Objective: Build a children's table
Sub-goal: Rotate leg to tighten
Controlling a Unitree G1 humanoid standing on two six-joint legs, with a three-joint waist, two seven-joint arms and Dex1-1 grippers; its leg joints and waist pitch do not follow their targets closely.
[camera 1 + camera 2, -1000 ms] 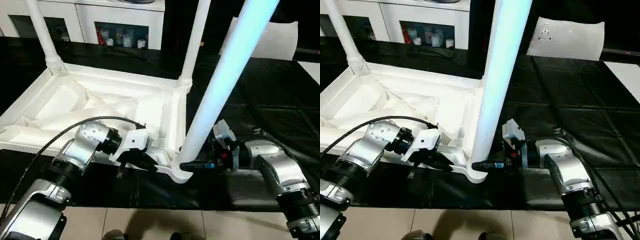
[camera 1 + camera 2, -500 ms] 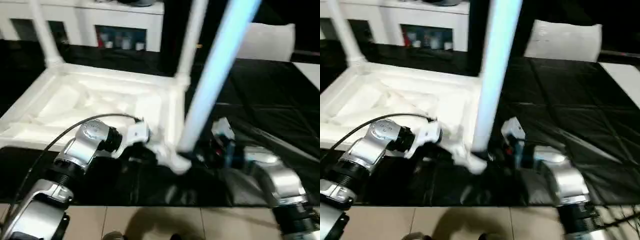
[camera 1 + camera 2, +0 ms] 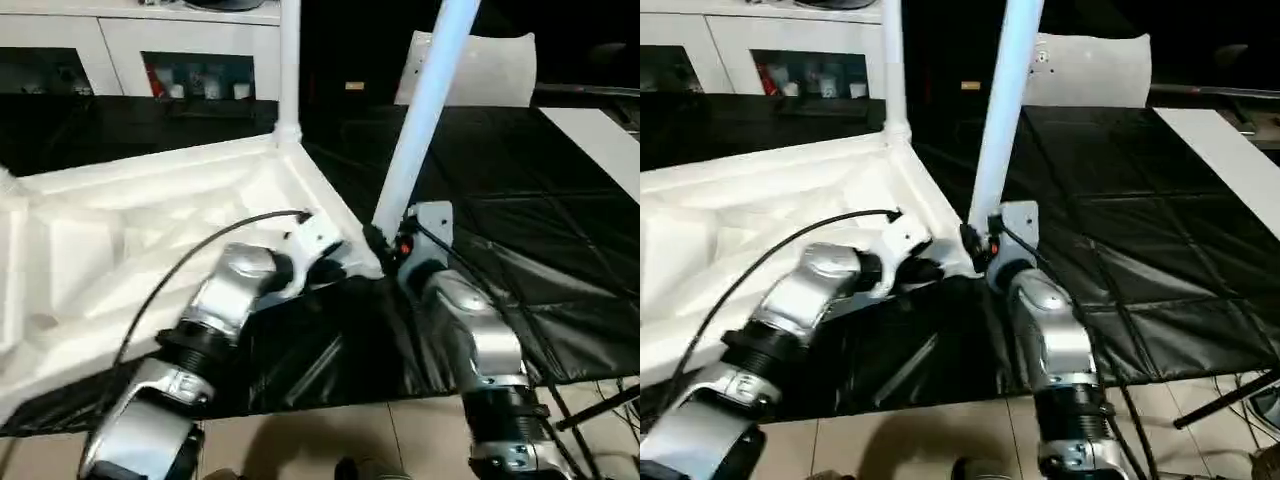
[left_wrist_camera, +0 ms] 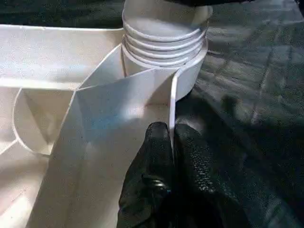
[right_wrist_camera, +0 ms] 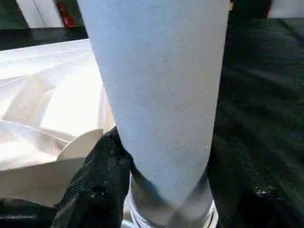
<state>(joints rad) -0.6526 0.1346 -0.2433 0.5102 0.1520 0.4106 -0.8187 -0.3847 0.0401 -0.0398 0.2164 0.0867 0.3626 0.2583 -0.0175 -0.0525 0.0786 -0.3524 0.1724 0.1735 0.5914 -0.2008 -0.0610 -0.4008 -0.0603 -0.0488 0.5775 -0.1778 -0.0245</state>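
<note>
Tabletop (image 3: 130,240) lies upside down on the black-covered desk (image 3: 560,200), ribbed underside up, filling the left and centre of the head views. Compared with one second ago it has swung round: the corner being worked sat at lower centre of the frame then and now sits at centre, with the rim running off toward lower left. The camera has also shifted, so part of this is viewpoint. The near leg (image 3: 425,105), previously steeply tilted toward upper right, now leans less.

Left hand (image 4: 172,142): fingers pinched nearly shut on the thin rim wall of the tabletop, just beside the corner socket (image 4: 164,47); grip unchanged over the second.

Right hand (image 5: 164,180): black fingers (image 5: 102,175) about half open, clasped around the base of the near leg where it enters the socket. Fresh grip on the same leg.

A second leg (image 3: 289,65) stands upright in the far corner socket, upper centre. A white chair back stands at upper right, well apart.

Judgement: the robot appears to have turned the work while keeping the left hold, probably to screw or seat this leg. Leg is not yet plumb; thread rings show at the socket, so seating looks incomplete.
</note>
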